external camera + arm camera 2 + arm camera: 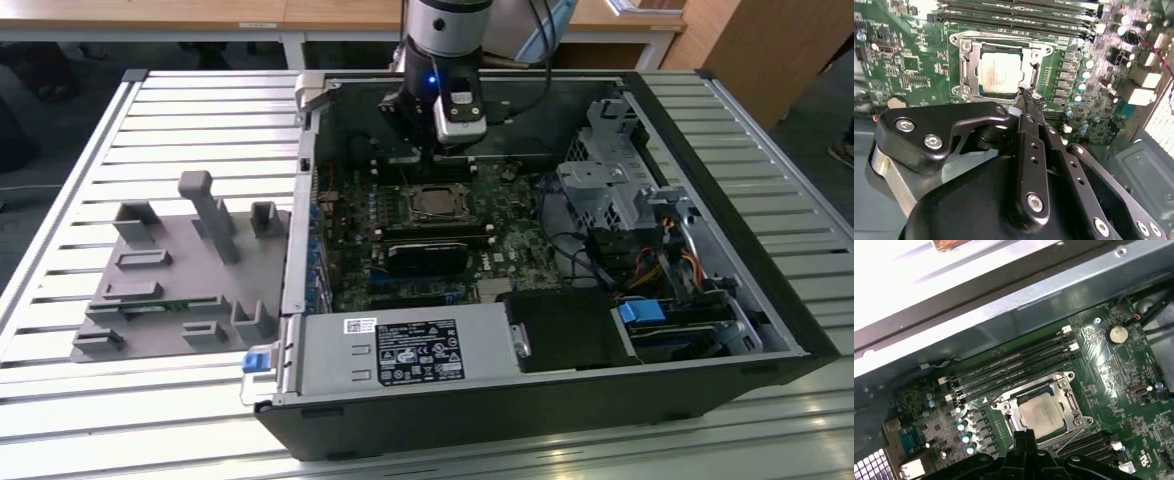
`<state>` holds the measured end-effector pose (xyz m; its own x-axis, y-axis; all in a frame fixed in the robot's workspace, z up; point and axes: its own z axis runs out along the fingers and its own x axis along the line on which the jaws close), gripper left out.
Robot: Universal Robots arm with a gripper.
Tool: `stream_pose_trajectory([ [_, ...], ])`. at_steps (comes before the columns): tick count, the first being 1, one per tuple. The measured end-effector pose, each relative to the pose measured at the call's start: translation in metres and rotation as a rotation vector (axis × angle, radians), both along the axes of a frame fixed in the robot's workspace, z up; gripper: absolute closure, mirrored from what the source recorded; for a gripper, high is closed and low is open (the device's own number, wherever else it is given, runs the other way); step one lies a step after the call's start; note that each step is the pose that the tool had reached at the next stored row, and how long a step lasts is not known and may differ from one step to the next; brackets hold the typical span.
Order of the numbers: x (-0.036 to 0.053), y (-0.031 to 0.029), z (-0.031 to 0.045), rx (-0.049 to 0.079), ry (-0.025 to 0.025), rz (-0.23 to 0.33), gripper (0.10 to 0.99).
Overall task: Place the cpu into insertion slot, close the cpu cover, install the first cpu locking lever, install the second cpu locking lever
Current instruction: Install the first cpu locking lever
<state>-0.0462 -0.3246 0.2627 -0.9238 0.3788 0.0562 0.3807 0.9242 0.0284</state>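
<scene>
computer case [534,410]: open black and grey metal box; lies on its side with the interior facing up.
desk [200,110]: light slatted metal surface; carries the computer case and, just beside it on the exterior view's left, a grey moulded fixture tray [174,270].
circuit board [527,235] [919,65] [1114,370]: green panel; covers the floor of the case.
insertion slot [1026,70]: small square socket with a black frame, set in the circuit board; filled, with a thin dark margin around the chip.
cpu [430,203] [999,71] [1043,412]: small flat square chip with a dull silvery-grey metal top; lies flat inside the insertion slot.
cpu cover [968,65] [1072,400]: thin square grey metal frame plate with a square window; lies down over the slot and frames the chip.
memory slots [1019,17] [1009,370]: long black parallel strips; run beside the socket, on both sides of it.
end effector [441,160] [1029,97] [1024,434]: black metal fingers drawn together, no gap visible; tips sit just beside one corner of the cpu cover; cannot tell whether touching it.
</scene>
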Motion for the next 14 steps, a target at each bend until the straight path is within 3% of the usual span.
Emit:
stream_pose_trajectory([
  [7, 0.0000, 0.0000, -0.0001, 0.000, -0.0073, 0.096, 0.980],
  [8, 0.0000, 0.0000, -0.0001, 0.000, -0.0107, 0.105, 0.980],
  [11, 0.0000, 0.0000, -0.0001, 0.002, -0.0341, 0.121, 0.980],
  [12, 0.0000, 0.0000, -0.0002, 0.006, -0.0384, 0.125, 0.980],
  [14, 0.0000, 0.0000, -0.0003, 0.013, -0.0400, 0.145, 0.980],
])
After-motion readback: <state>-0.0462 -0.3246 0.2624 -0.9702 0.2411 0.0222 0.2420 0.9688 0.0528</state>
